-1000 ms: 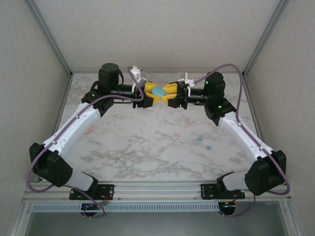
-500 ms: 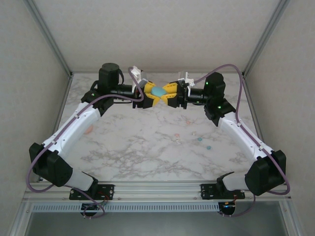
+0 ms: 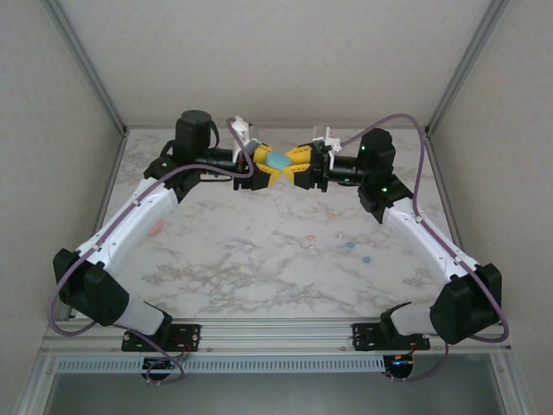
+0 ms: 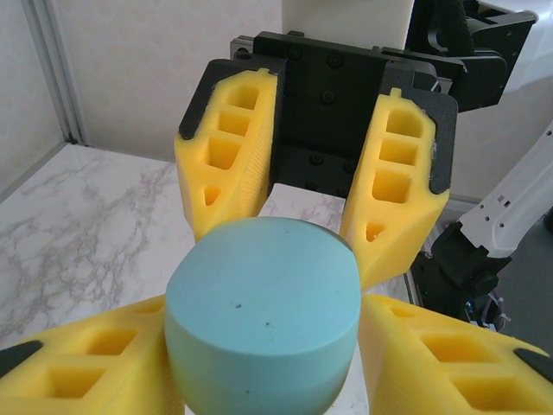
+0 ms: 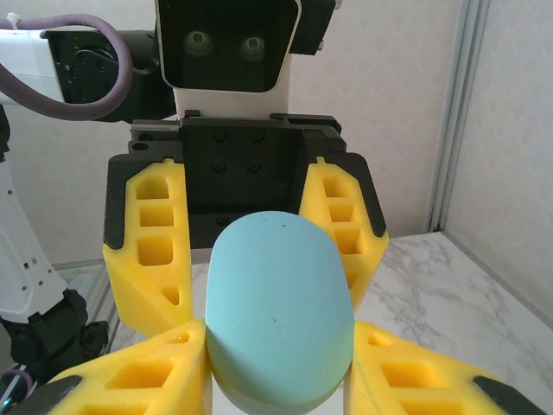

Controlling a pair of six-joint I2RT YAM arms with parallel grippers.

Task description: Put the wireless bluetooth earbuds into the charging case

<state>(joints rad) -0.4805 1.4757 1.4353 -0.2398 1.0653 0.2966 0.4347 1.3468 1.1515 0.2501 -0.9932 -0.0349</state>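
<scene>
Charging case (image 3: pixel 278 161), pale teal, hung over the far side of the table (image 3: pixel 233 259). We saw the left gripper (image 3: pixel 263 167) pinching its left end, jaws narrowed onto it, and the right gripper (image 3: pixel 296 166) clamped likewise on its right end. Earbuds (image 3: pixel 350 245) lay scattered on the marble, right of centre.

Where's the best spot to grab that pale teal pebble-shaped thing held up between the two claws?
Pinch the pale teal pebble-shaped plastic case across its narrower width, pressing on the side walls, coming in end-on along its long axis, as the left claw and right claw do. Its smooth top face would likely offer no purchase.
</scene>
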